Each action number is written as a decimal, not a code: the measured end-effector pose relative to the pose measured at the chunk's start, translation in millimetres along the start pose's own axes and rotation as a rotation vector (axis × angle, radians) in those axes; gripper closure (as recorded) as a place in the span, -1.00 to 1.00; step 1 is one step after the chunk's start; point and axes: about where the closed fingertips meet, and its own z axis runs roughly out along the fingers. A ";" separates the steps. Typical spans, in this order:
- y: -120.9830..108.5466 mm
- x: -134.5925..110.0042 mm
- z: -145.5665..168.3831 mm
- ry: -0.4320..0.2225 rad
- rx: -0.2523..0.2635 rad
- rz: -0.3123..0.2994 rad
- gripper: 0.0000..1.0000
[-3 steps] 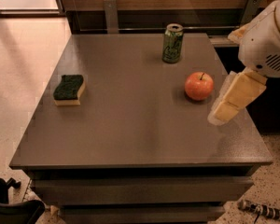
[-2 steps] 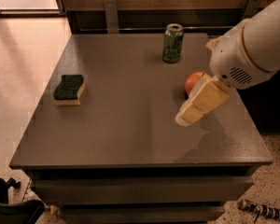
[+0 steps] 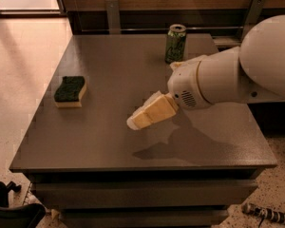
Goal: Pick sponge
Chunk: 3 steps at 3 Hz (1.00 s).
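One end effector (image 3: pixel 135 122) hangs over the middle of the counter (image 3: pixel 109 56), slightly nearer the front edge than the back. Its pale yellow tip points toward the left edge. From this angle I cannot tell whether it is open or closed, but the sponge is not in it. A shadow on the counter just below and to the right suggests it is held above the surface rather than resting on it. Behind it, the thick white arm (image 3: pixel 218 80) reaches in from the right edge and covers much of that side of the counter.

The sponge (image 3: pixel 70 90) lies flat near the left edge, about halfway between the front-left and back-left corners. Its dark green side faces up over pale foam. It is well apart from the end effector, with bare counter between them. A green can (image 3: pixel 175 43) stands upright near the back edge, right of centre and just behind the arm, out of the line to the sponge.

The step in hand looks like the reach, with no grasp begun. The next move calls for travel toward the left edge until the end effector is over the sponge. It would then need to turn to suit the sponge's sides, open wide enough to span them, and drop low enough to catch the foam without scraping the counter.
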 end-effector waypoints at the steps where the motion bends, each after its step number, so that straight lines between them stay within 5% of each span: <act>1: 1.3 -26.8 24.0 -0.134 0.030 0.034 -1.00; 3: -5.0 -35.5 22.5 -0.157 0.063 0.033 -1.00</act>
